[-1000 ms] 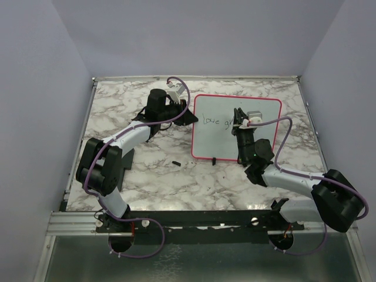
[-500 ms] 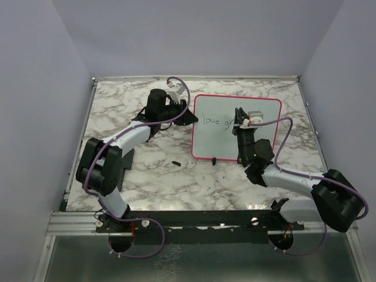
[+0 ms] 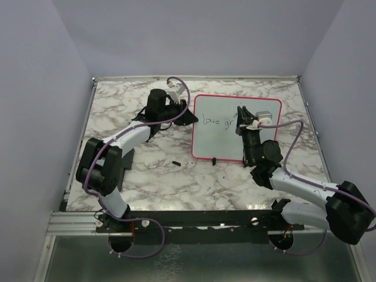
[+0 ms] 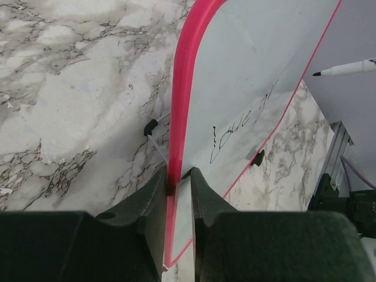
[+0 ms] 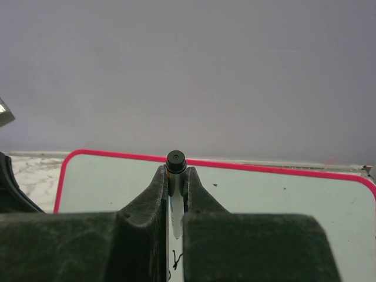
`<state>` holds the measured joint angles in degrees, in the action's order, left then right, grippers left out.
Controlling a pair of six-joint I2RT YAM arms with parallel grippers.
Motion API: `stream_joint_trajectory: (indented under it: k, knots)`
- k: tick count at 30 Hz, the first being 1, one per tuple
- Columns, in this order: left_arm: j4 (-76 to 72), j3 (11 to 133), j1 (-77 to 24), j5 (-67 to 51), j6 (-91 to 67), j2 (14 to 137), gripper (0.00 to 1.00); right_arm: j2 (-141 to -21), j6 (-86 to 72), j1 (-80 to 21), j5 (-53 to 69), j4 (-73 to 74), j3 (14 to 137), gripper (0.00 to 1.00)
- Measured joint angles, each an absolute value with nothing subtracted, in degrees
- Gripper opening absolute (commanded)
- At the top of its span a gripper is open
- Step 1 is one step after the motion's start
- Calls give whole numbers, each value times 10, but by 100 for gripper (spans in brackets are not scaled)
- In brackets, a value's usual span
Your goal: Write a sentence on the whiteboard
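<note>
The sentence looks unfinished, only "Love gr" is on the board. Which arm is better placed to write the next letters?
Right. The right gripper is shut on the marker, just past the unfinished sentence on the whiteboard. The left gripper is clamped on the board's left edge, steadying it.

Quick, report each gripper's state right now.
Left gripper: closed on the whiteboard, gripping its pink edge.
Right gripper: closed on the marker.

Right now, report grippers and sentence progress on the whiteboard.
Left gripper shut on edge of red-framed white whiteboard. Right gripper shut on white black-tipped marker. Sentence reads about "Love gr", unfinished. Nothing blocking the board.
</note>
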<state>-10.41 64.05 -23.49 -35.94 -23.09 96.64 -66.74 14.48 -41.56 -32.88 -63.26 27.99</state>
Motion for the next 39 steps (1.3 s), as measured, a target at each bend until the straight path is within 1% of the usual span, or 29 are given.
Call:
stream_joint_trajectory:
  k: [5, 11, 18, 27, 39]
  knots:
    - [-104, 641, -235, -359, -231, 966, 5, -618, 125, -416, -315, -601, 279, 1]
    - [-104, 641, -235, -359, -231, 966, 5, -595, 105, -416, -316, -571, 266, 1]
    - [-100, 641, -235, -359, -228, 964, 5, -589, 99, -408, -321, -565, 236, 1]
    - [-99, 641, -235, -357, -226, 964, 5, -569, 83, -377, -319, -564, 231, 1]
    - [-93, 641, -235, -352, -222, 961, 5, -590, 72, -376, -289, -565, 230, 1]
